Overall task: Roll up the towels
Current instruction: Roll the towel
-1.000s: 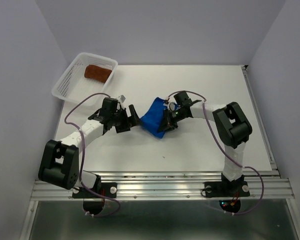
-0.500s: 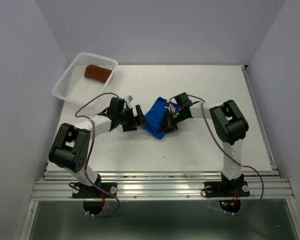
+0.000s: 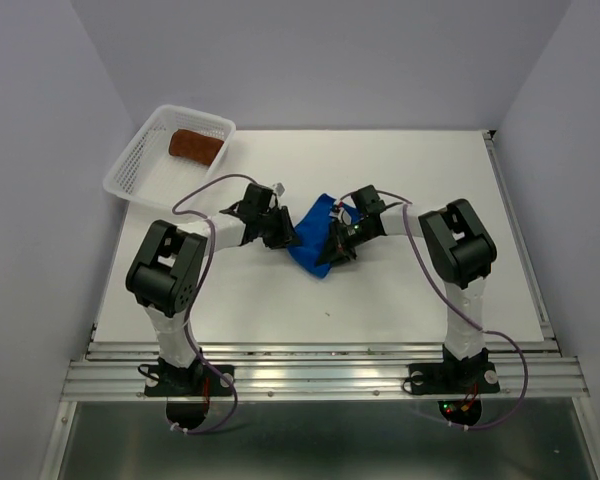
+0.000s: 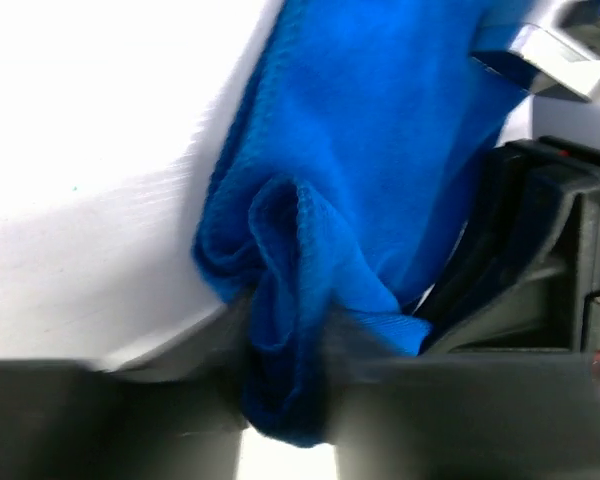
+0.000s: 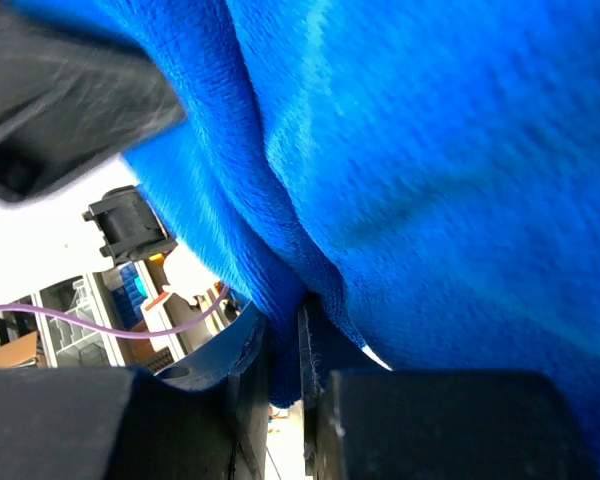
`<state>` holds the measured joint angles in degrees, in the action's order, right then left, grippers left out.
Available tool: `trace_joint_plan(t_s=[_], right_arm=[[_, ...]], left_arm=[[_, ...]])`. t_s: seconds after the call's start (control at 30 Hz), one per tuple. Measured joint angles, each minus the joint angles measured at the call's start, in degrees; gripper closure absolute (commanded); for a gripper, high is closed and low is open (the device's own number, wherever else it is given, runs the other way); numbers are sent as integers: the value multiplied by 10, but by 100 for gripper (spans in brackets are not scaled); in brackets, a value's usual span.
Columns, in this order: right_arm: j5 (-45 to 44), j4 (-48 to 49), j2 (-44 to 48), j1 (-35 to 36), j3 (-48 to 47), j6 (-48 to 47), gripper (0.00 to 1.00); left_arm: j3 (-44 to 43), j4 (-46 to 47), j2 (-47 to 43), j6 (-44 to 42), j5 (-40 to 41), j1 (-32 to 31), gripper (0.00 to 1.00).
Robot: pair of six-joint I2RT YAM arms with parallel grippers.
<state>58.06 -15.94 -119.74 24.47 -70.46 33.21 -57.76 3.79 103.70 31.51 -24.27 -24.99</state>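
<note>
The blue towel [image 3: 312, 238] lies bunched at the middle of the table, between both grippers. My left gripper [image 3: 285, 235] is shut on a fold of the blue towel [image 4: 320, 230] at its left edge; cloth fills the gap between the jaws. On the towel's right side, my right gripper [image 3: 332, 245] is shut on another fold of the blue towel [image 5: 430, 150]. The rust-brown towel [image 3: 196, 146] lies rolled inside the white basket [image 3: 140, 170] at the far left.
The white mesh basket stands at the table's far left corner, part over the edge. A metal rail [image 3: 320, 365] runs along the near edge by the arm bases. Grey walls close in the left and right sides.
My left arm reached right to the blue towel's left edge and its jaws closed on a fold. The right gripper kept its hold and barely moved.
</note>
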Motion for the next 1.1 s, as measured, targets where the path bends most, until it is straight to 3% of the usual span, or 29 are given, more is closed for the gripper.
trace_joint_plan(t_s=[0.03,0.07,0.13,0.17,0.27,0.43,0.6,0.77,0.9,1.1], right_arm=[[0,0,0,0,0,0,96],[0,1,0,0,0,-2,94],[0,2,0,0,0,-7,80],[-3,1,0,0,0,-12,69],[-15,-4,5,0,0,-43,51],[-85,-28,94,12,16,-148,34],[-209,-24,243,68,53,-252,31],[-348,26,348,201,104,-350,31],[-440,57,336,287,116,-408,31],[-534,90,287,344,125,-469,31]], left_arm=[[-4,-8,2,1,7,-2,100],[-14,-22,5,-2,15,-5,100],[-42,-54,16,-3,38,-12,100],[-61,-72,23,-4,48,-16,100],[-102,-125,38,-4,73,-26,100],[-161,-246,49,5,114,-26,100],[-223,-364,76,4,139,-26,100],[-240,-462,88,4,153,-26,100],[-272,-518,111,5,157,-26,100],[-302,-565,139,10,158,-23,100]])
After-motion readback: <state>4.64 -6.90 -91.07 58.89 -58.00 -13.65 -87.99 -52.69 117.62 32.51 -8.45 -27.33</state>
